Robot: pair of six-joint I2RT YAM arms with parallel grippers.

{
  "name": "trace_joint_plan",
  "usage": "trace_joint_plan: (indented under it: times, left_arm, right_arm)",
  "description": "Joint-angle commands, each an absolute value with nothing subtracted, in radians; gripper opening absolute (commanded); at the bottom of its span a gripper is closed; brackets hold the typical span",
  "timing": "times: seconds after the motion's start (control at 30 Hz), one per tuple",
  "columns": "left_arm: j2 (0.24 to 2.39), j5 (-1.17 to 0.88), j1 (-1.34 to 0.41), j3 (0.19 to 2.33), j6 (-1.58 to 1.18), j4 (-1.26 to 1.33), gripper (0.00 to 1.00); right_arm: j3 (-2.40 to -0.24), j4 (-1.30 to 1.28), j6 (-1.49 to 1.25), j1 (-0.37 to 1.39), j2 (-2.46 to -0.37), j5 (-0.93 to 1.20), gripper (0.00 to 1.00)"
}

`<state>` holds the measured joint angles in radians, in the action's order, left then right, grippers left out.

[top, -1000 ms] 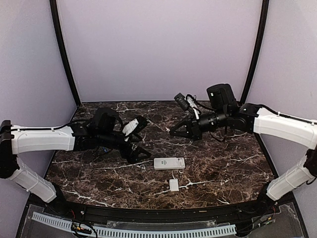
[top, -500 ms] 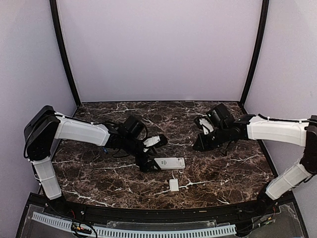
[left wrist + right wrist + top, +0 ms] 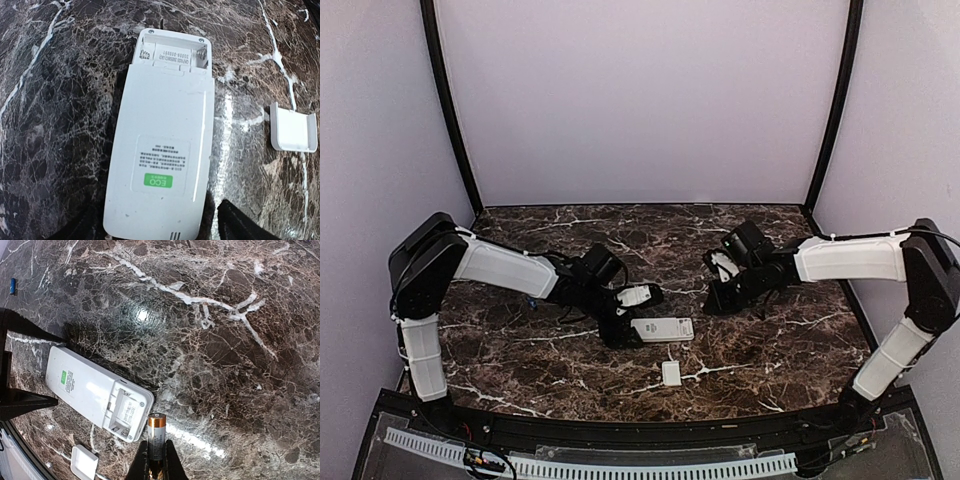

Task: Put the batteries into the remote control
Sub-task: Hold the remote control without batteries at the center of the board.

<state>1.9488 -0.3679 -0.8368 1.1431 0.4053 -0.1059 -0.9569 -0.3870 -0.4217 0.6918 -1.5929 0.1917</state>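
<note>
Judging the job barely begun, with the slim white rectangular plastic remote control lying face down on the dark marbled surface, its end bay gaping empty and the small flat white cover resting just beside that end. Straddling the remote's other end with the left fingers spread, not plainly pressing it, and clamping the pale tan cylindrical battery in the right fingers near the bay. Leaving both cells yet to seat, the tiny bluish cylindrical battery lying well apart from the remote, and the cover to refit.
</note>
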Motion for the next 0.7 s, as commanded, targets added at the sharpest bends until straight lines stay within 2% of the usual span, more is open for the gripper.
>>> trace_joint_plan:
  times: [0.0,0.1,0.33,0.5,0.67]
  left_arm:
    - [1.944,-0.341,-0.868,1.112,0.425,-0.127,0.7]
    - [1.942,-0.35,-0.877,1.11,0.409,-0.144,0.6]
    - [1.916,-0.329,-0.899,1.084,0.366,-0.117,0.54]
    - [1.917,-0.311,-0.902,1.064,0.34,-0.095,0.46]
    - [1.916,-0.313,-0.907,1.054,0.344,-0.087,0.45]
  right_arm:
    - [-0.961,-0.317,-0.448,0.704,-1.611,0.2,0.0]
    - [-0.944,-0.264,-0.471,0.729,-1.607,0.19,0.0]
    - [-0.924,-0.15,-0.461,0.8,-1.637,0.156,0.0]
    - [-0.909,-0.08,-0.413,0.801,-1.656,0.132,0.0]
    - [-0.88,-0.008,-0.394,0.802,-1.692,0.119,0.0]
